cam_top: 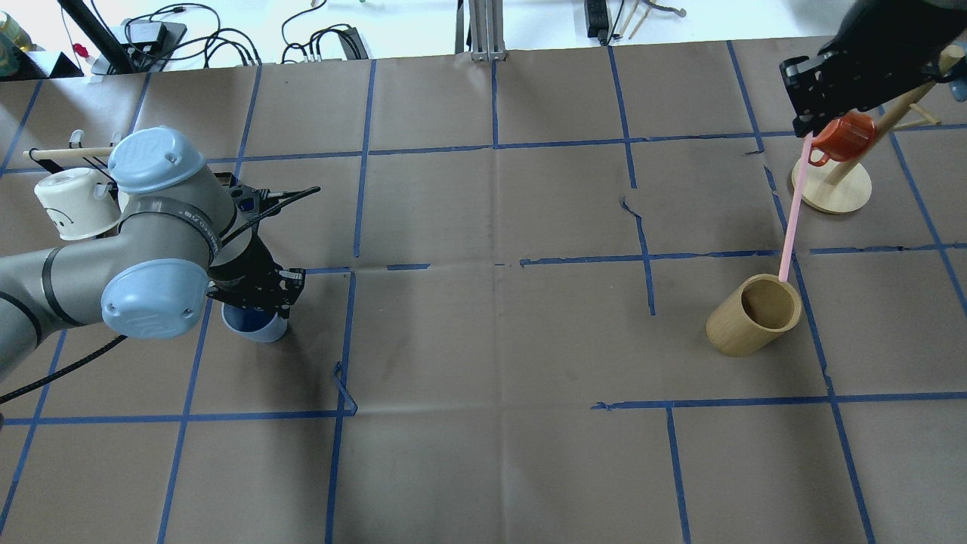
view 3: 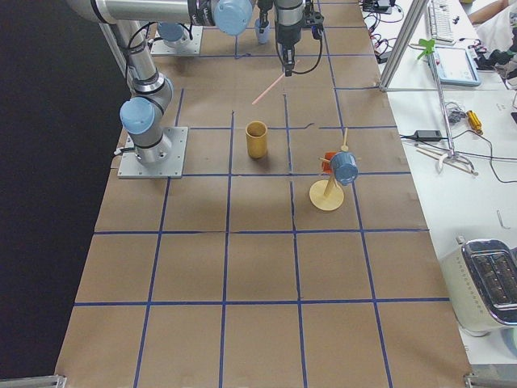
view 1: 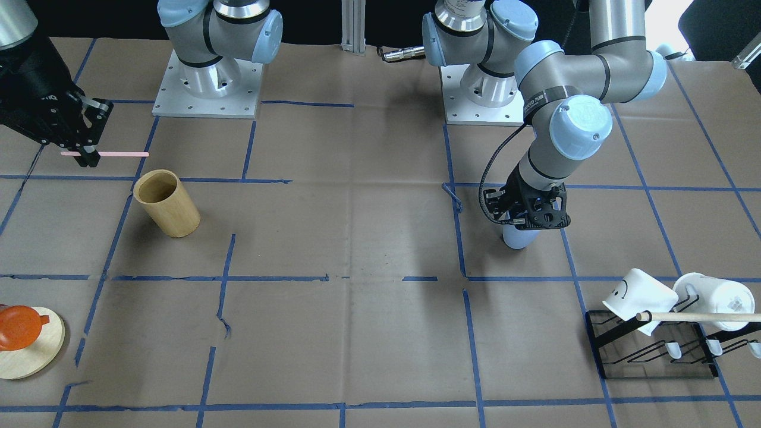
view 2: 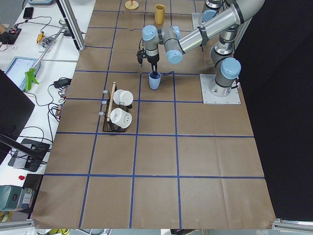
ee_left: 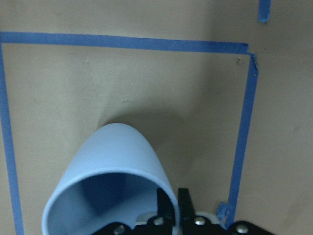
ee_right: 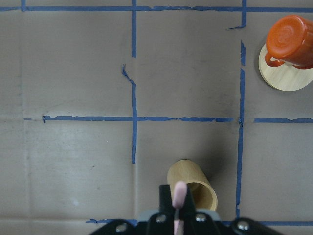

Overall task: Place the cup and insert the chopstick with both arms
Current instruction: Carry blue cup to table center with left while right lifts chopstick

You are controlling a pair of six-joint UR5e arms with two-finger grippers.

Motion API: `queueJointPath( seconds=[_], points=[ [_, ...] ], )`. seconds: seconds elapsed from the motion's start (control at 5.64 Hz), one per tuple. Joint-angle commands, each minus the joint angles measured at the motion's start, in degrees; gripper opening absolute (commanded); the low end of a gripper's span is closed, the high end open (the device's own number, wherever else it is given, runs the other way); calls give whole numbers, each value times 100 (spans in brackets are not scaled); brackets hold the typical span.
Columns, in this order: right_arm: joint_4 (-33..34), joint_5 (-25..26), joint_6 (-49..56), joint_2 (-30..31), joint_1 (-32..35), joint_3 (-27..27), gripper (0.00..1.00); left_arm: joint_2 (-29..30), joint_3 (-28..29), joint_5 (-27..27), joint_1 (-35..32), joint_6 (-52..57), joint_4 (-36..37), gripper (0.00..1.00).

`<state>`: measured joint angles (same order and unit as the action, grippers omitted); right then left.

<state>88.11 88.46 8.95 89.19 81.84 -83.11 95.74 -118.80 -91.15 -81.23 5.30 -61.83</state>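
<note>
1. We take the coming move to depend on the right gripper (ee_right: pixel 178 201) and the wooden cup (ee_right: pixel 193 188). The cup's open mouth lies below the gripper and slightly to one side of it. It is far nearer this arm than the other.
2. The right gripper's jaws are pinched on the pink chopstick (cam_top: pixel 792 219) near its upper end. The stick's long axis slants down from the jaws rather than hanging plumb.
3. In the overhead view the chopstick's free tip lines up with the cup's rim. The side view shows the tip in the air above the mouth, not inside it.
4. In our judgement, the tip needs to be brought over the centre of the mouth and the stick straightened before it is lowered.
5. The wooden cup is a plain tan cylinder, upright, open at the top and empty.
6. The left gripper (cam_top: pixel 253 301) is closing on the rim of the blue cup (ee_left: pixel 112 161), with one finger inside the wall and one outside. The cup sits upright directly under the jaws. We cannot tell whether it rests on the table (cam_top: pixel 491 340) or hangs just above it.
</note>
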Motion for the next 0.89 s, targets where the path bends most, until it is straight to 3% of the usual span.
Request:
queueJointPath(
  seconds=[0.0, 0.18, 0.35, 0.71],
  points=[
    [-330, 48, -620, -463, 489, 568, 8, 32, 127, -8, -103, -169, 22, 0],
    [-286, 40, -988, -464, 630, 472, 8, 102, 468, 201, -443, -1005, -30, 0],
    [-233, 31, -1026, -412, 718, 280, 8, 399, 941, 864, -1108, -1919, -57, 0],
    [-66, 31, -1132, -359, 771, 146, 7, 1512, 2415, 933, -2488, -3931, -40, 0]
  ],
)
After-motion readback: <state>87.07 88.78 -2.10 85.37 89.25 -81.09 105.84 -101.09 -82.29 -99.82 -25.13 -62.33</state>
